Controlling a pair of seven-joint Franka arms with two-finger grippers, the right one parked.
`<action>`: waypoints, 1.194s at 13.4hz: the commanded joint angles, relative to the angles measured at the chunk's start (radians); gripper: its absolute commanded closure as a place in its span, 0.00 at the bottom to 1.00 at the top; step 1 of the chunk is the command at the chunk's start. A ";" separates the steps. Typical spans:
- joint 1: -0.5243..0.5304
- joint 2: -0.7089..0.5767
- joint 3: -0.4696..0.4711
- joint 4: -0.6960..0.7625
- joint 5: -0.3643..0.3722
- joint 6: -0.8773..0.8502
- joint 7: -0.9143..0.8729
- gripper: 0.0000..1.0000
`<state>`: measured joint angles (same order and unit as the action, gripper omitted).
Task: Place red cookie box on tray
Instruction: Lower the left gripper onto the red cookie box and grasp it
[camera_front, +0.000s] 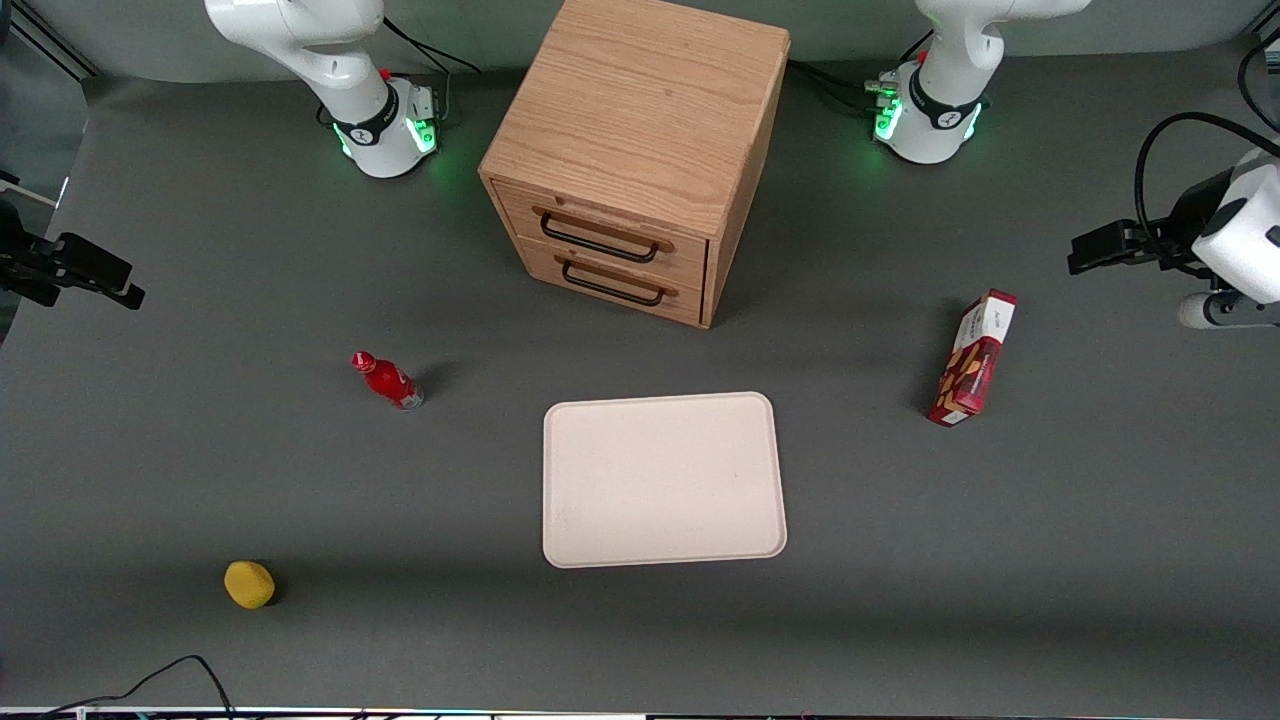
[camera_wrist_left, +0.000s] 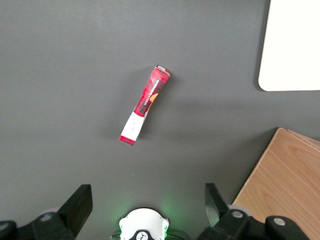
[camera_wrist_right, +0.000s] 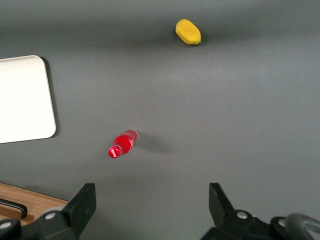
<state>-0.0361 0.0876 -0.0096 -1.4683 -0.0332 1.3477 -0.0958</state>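
Note:
The red cookie box (camera_front: 972, 358) stands on the grey table toward the working arm's end, its white end toward the back; in the left wrist view the red cookie box (camera_wrist_left: 144, 105) shows as a slim strip. The cream-white tray (camera_front: 663, 480) lies flat and bare in front of the wooden cabinet, and a corner of the tray (camera_wrist_left: 292, 45) shows in the left wrist view. My gripper (camera_front: 1085, 255) hovers high above the table, out past the box toward the table's end and well apart from it. The gripper (camera_wrist_left: 147, 202) is open, with nothing between its fingers.
A two-drawer wooden cabinet (camera_front: 640, 150) stands farther from the front camera than the tray. A small red bottle (camera_front: 388, 380) and a yellow lemon-like object (camera_front: 249, 584) lie toward the parked arm's end. The arm bases (camera_front: 925, 120) stand at the back edge.

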 joint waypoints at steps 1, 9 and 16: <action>-0.004 0.017 0.003 0.042 0.022 -0.031 -0.013 0.00; 0.010 -0.003 0.049 -0.341 0.099 0.251 0.468 0.00; 0.004 -0.003 0.053 -0.835 0.018 0.877 0.596 0.00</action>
<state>-0.0223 0.1235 0.0430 -2.1668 0.0041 2.0686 0.4665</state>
